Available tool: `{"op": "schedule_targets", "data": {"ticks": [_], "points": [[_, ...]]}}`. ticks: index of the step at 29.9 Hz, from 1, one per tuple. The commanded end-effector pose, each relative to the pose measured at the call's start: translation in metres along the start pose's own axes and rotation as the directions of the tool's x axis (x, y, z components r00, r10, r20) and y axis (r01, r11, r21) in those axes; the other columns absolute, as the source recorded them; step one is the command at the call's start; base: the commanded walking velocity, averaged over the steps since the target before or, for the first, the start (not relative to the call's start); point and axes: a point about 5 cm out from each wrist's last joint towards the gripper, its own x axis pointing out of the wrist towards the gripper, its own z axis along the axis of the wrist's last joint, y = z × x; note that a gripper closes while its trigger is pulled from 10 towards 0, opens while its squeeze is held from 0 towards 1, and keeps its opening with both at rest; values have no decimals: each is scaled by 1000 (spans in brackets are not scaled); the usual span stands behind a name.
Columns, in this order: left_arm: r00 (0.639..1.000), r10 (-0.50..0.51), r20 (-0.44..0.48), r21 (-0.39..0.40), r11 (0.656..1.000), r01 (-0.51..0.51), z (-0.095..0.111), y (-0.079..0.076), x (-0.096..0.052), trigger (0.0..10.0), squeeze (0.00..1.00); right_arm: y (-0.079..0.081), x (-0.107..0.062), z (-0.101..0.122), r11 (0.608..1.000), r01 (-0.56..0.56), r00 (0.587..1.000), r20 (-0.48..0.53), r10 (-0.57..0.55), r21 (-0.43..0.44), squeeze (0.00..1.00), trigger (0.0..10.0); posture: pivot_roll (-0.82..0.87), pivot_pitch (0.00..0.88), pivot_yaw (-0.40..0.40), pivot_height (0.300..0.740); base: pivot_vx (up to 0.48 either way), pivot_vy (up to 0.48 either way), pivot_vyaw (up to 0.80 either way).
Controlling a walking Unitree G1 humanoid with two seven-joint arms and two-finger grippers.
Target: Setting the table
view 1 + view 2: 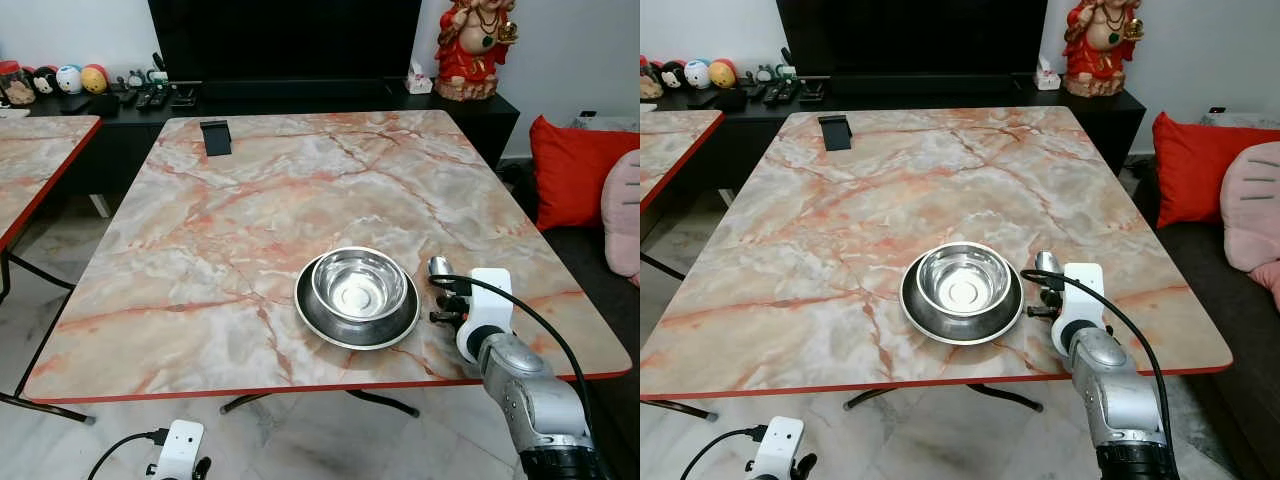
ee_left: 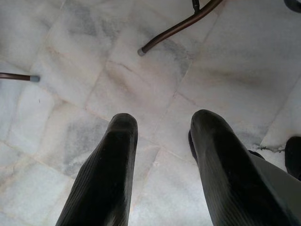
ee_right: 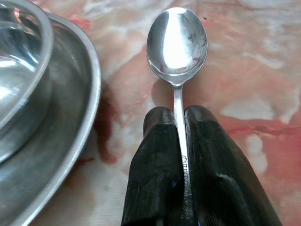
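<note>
A steel bowl sits inside a steel plate near the front edge of the marble table. Just right of the plate, my right gripper is shut on the handle of a steel spoon, whose bowl points away from me over the tabletop. The spoon lies low, at or just above the table; contact cannot be told. My left gripper hangs open below the table over the floor.
A black stand sits at the table's far left. A second marble table is on the left. Red and pink cushions lie on the right. A dark cabinet with a TV and a red figurine stands behind.
</note>
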Motion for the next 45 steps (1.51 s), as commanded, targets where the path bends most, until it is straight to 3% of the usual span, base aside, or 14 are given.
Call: {"op": "schedule_targets", "data": {"ticks": [1, 16, 45], "points": [[1000, -7, -6, 23, 1000, 7, 0, 3, 0, 10000, 0, -3, 0, -1, 1000, 17, 1000, 4, -17, 11, 0, 10000, -37, 0, 26, 740, 0, 0, 0], [1000, -9, 18, 36, 999, 8, 7, 6, 1, 10000, 0, 6, 2, -8, 1000, -16, 1000, -7, 16, -10, 0, 10000, -31, 0, 34, 740, 0, 0, 0], [999, -14, 38, 37, 999, 13, 12, 3, 2, 10000, 0, 1, 4, -14, 1000, 10, 1000, -19, -10, -30, 0, 10000, -30, 0, 32, 740, 0, 0, 0]]}}
